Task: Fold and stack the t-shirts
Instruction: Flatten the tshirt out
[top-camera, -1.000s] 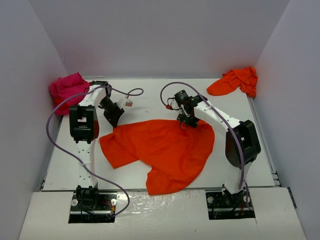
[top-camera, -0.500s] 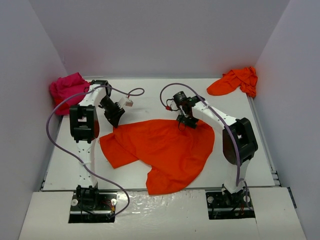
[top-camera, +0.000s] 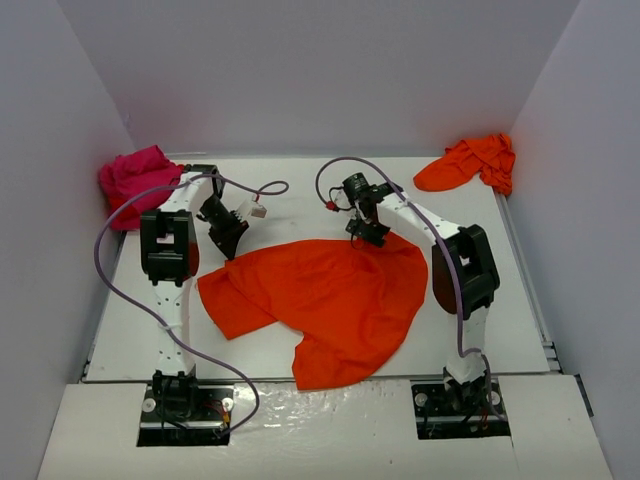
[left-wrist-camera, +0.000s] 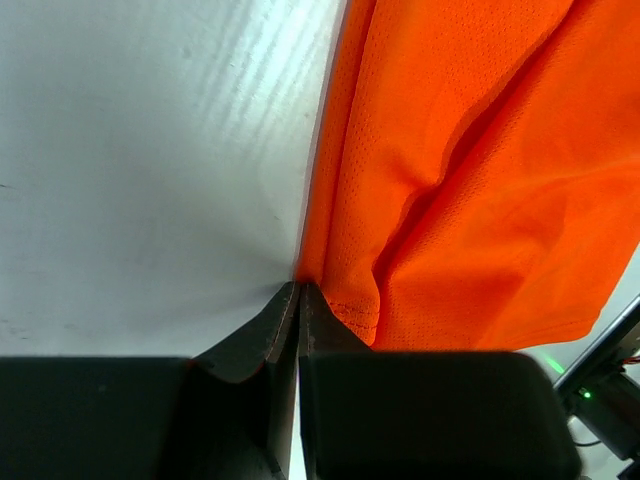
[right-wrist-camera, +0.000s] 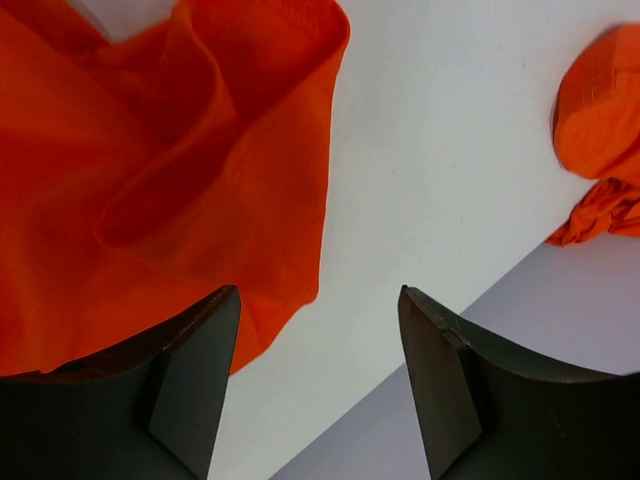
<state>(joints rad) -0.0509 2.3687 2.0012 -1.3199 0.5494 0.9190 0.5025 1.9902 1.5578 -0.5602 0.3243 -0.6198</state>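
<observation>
A bright orange-red t-shirt (top-camera: 330, 300) lies spread and wrinkled across the middle of the table. My left gripper (top-camera: 228, 243) is at its upper left corner. In the left wrist view the jaws (left-wrist-camera: 298, 285) are shut, with the shirt's hem (left-wrist-camera: 330, 300) running into their tips and folds of cloth (left-wrist-camera: 470, 180) fanning out from there. My right gripper (top-camera: 368, 236) hangs open over the shirt's top edge. In the right wrist view (right-wrist-camera: 318, 291) its left finger is above the cloth (right-wrist-camera: 150, 170), and the shirt's edge and bare table show between the fingers.
A second orange-red t-shirt (top-camera: 470, 165) lies crumpled in the back right corner and also shows in the right wrist view (right-wrist-camera: 600, 130). A magenta t-shirt (top-camera: 135, 180) is bunched against the left wall. Grey walls close in the white table (top-camera: 300, 190) on three sides.
My left gripper has closed at the shirt's upper left corner. My right gripper has drifted a little left and back along the top edge, staying open.
</observation>
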